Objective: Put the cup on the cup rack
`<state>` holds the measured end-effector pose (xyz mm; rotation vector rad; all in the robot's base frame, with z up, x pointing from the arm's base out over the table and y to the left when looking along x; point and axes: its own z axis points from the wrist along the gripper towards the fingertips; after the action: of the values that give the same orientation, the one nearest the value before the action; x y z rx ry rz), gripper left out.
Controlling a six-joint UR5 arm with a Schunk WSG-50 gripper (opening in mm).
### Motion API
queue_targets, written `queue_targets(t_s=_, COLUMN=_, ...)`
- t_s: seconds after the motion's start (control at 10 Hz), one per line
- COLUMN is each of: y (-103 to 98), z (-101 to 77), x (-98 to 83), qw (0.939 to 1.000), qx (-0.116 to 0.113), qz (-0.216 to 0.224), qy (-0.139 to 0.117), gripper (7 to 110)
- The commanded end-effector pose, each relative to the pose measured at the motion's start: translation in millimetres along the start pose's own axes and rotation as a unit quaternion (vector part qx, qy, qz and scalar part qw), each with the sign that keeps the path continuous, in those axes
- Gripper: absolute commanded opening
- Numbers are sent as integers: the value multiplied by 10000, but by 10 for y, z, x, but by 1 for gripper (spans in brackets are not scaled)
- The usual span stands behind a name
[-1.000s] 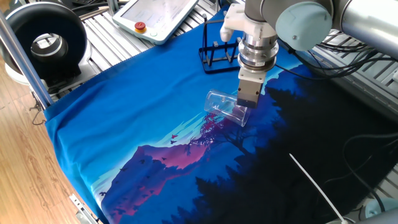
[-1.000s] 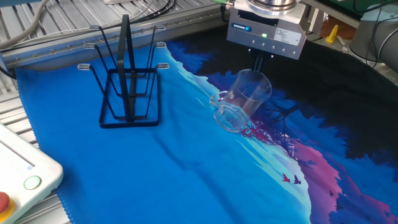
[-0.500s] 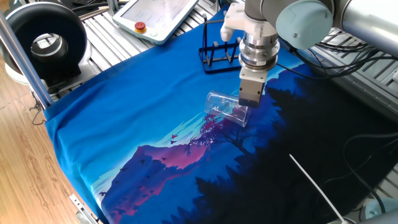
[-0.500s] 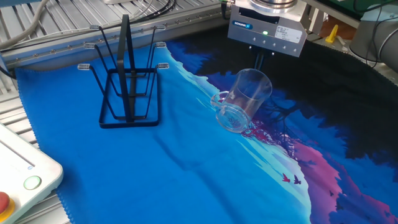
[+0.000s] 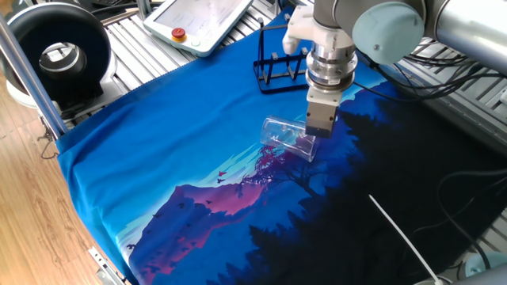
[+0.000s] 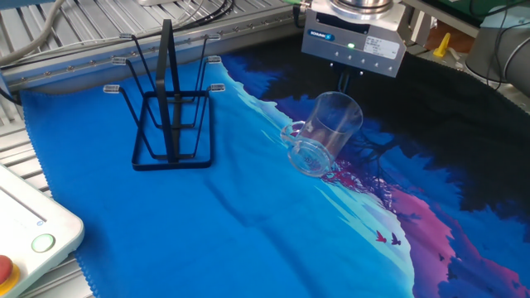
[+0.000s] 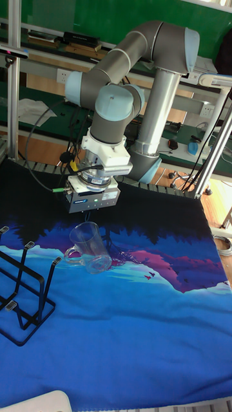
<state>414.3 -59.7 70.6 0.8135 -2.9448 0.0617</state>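
Landmark: the rack [image 6: 170,112], standing upright on the blue part of the cloth [image 6: 248,240].
Cup [image 6: 321,134]: tilted on the cloth, base toward the other fixed camera, mouth angled up and away; apart from the rack, on the side nearer the arm.
Handle [image 6: 291,132]: on the cup's rack-facing side.
Gripper [image 6: 344,83]: directly over the cup's mouth end, pointing down, farther from the rack than the cup's base.
Fingers: one dark finger [image 6: 343,84] reaches down at the cup's rim; whether the jaws are clamped on the glass or merely close to it, I cannot tell.
Why so held: the tilt looks like a cup gripped at the rim with its base on or just above the cloth, a judgement only; a rim grip would leave the mouth free to go over a peg.
Hidden: the fingertips sit behind the gripper body in one fixed view; clear glass blurs the rim contact.
Cut off: the rack's far edge in the tall view [image 7: 22,283]; in one fixed view the arm partly covers it [image 5: 273,67].
Pendant [image 5: 202,20]: beyond the rack, off the cloth.
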Motion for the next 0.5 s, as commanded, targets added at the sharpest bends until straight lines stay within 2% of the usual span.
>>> queue_targets(t_s=0.0, y=27, z=-34, x=4, qw=10000, qx=-51, qz=32, qy=-20, gripper=7)
queue_targets(t_s=0.2, y=71, z=-113, x=-5, qw=10000, qx=-44, qz=65, qy=28, gripper=7)
queue_targets(t_s=0.4, y=96, z=-117, x=-42, qw=9999, qx=-82, qz=76, qy=-12, gripper=7)
